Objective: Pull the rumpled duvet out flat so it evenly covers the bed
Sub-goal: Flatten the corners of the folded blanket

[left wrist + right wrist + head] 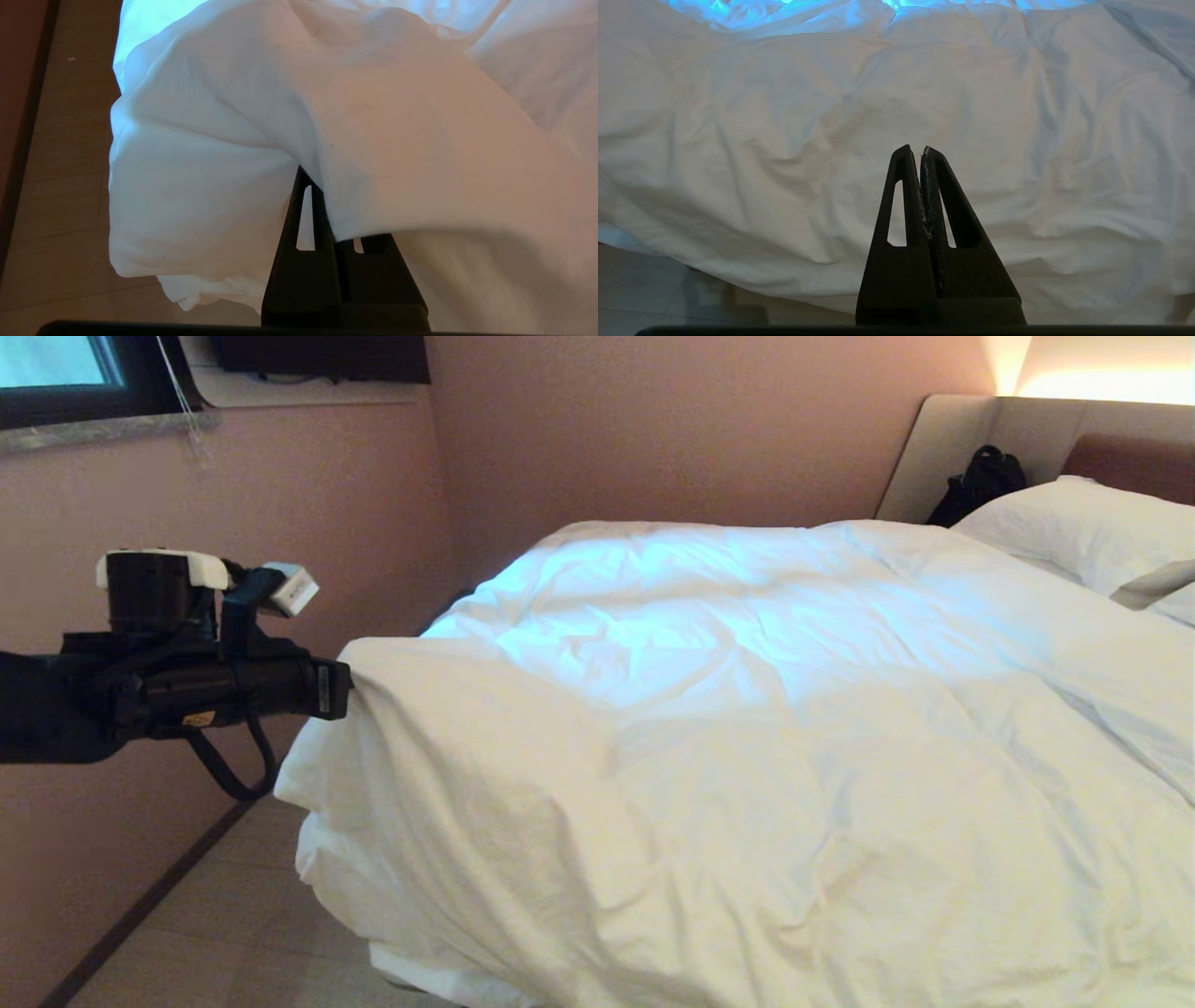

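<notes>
The white puffy duvet (747, 709) lies spread over the bed (943, 448), wrinkled, and its near left corner is lifted off the mattress edge. My left gripper (341, 689) reaches in level from the left and is shut on that corner. In the left wrist view a fold of the duvet (373, 116) comes out from between the closed jaws of the left gripper (322, 196) and drapes over one finger. My right gripper (920, 151) is outside the head view. It is shut on nothing and hangs in front of the duvet (831, 116) along the bed's near side.
White pillows (1083, 523) lie at the headboard end on the right, with a black bag (980, 481) beside them. A pink wall (140, 859) stands close behind my left arm. A narrow strip of floor (243, 915) runs between the wall and the bed.
</notes>
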